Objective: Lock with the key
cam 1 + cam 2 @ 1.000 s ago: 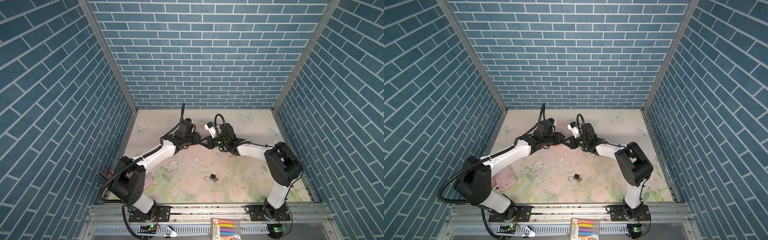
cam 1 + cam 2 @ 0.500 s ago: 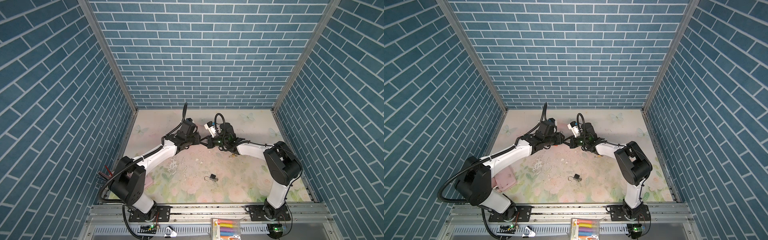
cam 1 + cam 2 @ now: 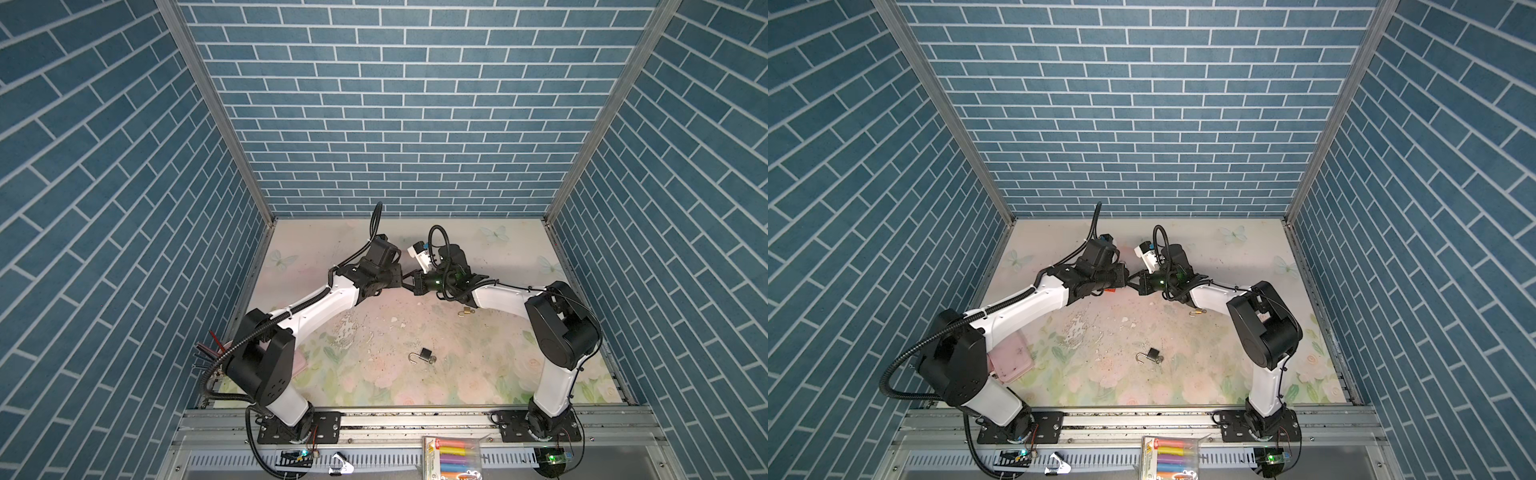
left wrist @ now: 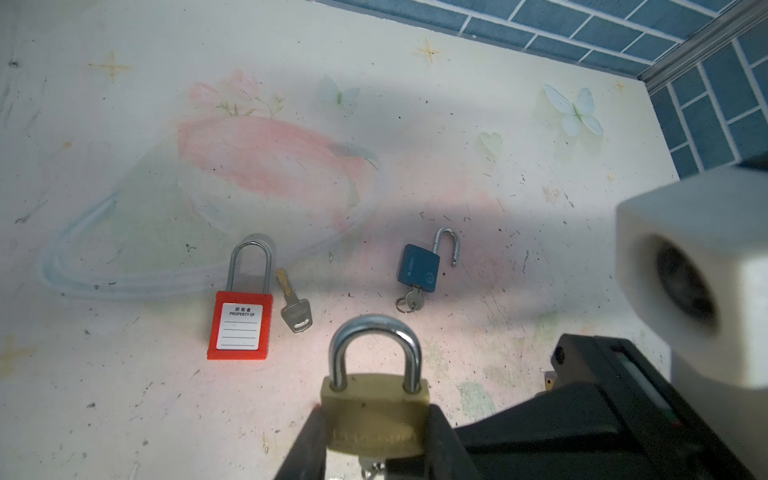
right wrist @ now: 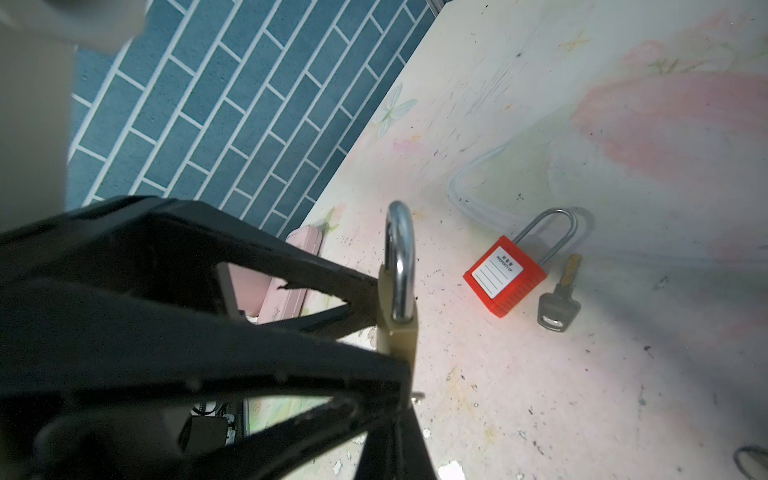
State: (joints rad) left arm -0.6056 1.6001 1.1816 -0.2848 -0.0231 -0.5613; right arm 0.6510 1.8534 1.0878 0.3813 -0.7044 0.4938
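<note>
The brass padlock (image 4: 374,409) is held clear of the surface (image 4: 498,124), between the two arms toward the rear of the workspace. The left claw (image 4: 376,424) is part open and clamped across the flanks of the lock body. The shackle (image 4: 374,332) appears seated in both holes. The right claw (image 5: 409,402) is fully closed at the keyhole end, apparently pinching the key (image 4: 371,469), of which only a sliver shows. The step in hand is judged to be the turn of the key. Recommended: rotate the right wrist strictly about the key's own axis, without side load. Hold the left grip firm against the twist. Confirm the shackle is pressed home before turning. Withdraw straight along the shaft.
</note>
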